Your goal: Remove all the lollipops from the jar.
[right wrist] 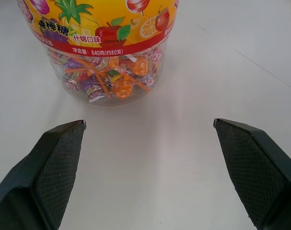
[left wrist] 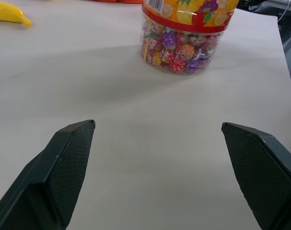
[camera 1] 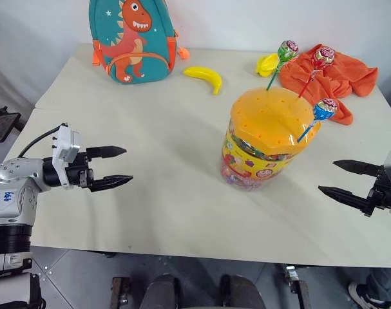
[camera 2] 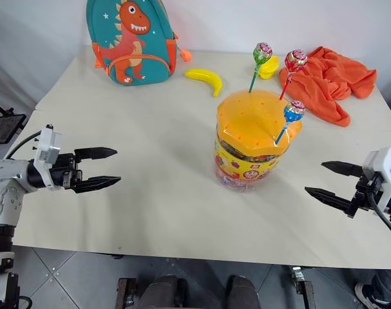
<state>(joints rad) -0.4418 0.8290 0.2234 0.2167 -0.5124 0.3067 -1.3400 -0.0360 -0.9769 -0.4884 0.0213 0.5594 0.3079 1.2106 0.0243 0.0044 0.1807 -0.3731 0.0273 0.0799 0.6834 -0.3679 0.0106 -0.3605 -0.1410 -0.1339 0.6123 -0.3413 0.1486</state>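
**Both grippers open, three lollipops in the jar lid**

From the head views, the jar [camera 1: 267, 138] stood on the table [camera 1: 163, 187], right of centre. Three lollipops stuck up from its orange lid: the green-stick one [camera 1: 286, 50] at the far side, the red-stick one [camera 1: 322, 58] just right of it, the blue-stick one [camera 1: 324, 109] at the lid's right edge. The left gripper [camera 1: 109, 168] hung at the left, well apart from the jar, fingers spread and empty. The right gripper [camera 1: 345, 178] hung at the right, likewise spread and empty. Far back lay a backpack [camera 1: 132, 40], a banana [camera 1: 205, 77] and an orange cloth [camera 1: 333, 78].

In the left wrist view, the jar [left wrist: 183, 36] sat beyond the parted fingers [left wrist: 64, 172], a banana [left wrist: 10, 12] off to one side.

In the right wrist view, the jar [right wrist: 99, 48] stood ahead of the parted fingers [right wrist: 54, 167], candy showing through its wall.
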